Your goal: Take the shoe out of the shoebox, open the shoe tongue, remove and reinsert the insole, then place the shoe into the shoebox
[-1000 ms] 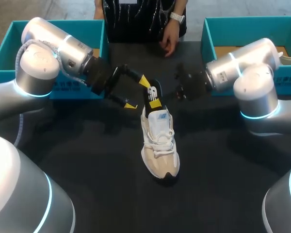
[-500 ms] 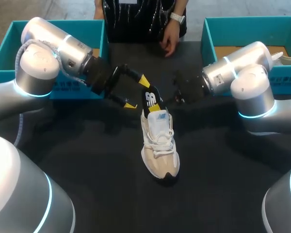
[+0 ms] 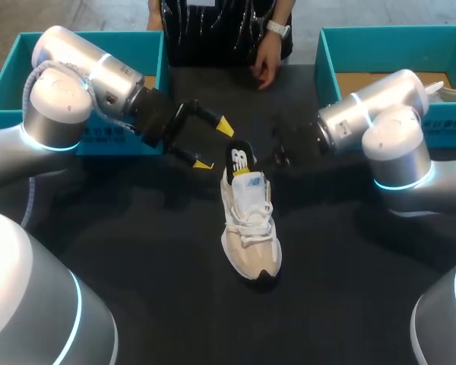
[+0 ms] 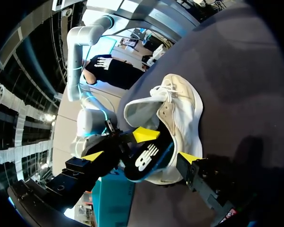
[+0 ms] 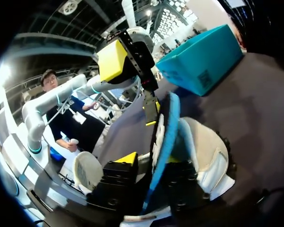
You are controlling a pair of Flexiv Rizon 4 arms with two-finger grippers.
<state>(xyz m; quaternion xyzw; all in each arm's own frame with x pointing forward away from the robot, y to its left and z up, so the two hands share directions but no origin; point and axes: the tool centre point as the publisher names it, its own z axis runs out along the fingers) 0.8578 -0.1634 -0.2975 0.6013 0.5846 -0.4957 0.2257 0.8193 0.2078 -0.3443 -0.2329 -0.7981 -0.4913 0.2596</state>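
Standing up from the heel of the shoe (image 3: pixel 251 228), the insole (image 3: pixel 241 157) is pinched between the fingers of the right end effector (image 5: pixel 150 160), the nearer one. The shoe lies in the middle of the surface (image 3: pixel 137 251), toe towards the near edge. Beside the heel the left end effector (image 3: pixel 213 144) gapes wide, empty.

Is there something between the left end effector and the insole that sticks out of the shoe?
Nothing visible does. The left end effector is open just beside the insole, with a free gap to it. The right end effector grips the insole from the other side.
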